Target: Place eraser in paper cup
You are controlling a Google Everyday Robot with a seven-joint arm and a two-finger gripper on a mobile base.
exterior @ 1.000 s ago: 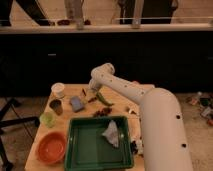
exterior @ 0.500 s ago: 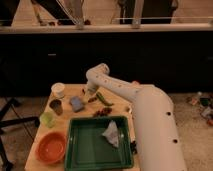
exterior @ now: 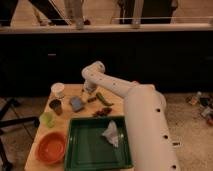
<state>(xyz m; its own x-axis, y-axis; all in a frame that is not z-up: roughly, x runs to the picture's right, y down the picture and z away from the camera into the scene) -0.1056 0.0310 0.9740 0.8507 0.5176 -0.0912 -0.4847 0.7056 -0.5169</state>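
Observation:
The white paper cup [exterior: 58, 89] stands upright at the table's back left corner. My gripper [exterior: 89, 92] hangs from the white arm's bend at the back middle of the table, to the right of the cup and apart from it. It looks open and I see nothing in it. A small dark brownish piece [exterior: 91, 99] lies on the table just below the gripper; it may be the eraser, but I cannot tell for sure.
A blue pad [exterior: 76, 103] lies left of the gripper. A dark grey cup [exterior: 55, 106] and a light green cup [exterior: 47, 119] stand along the left edge. A green vegetable [exterior: 103, 98], a green tray [exterior: 85, 150] with crumpled paper [exterior: 111, 134] and an orange bowl [exterior: 50, 148] lie nearer.
The arm's bend and the gripper have shifted a little to the left, toward the white cup. Nothing on the table has moved.

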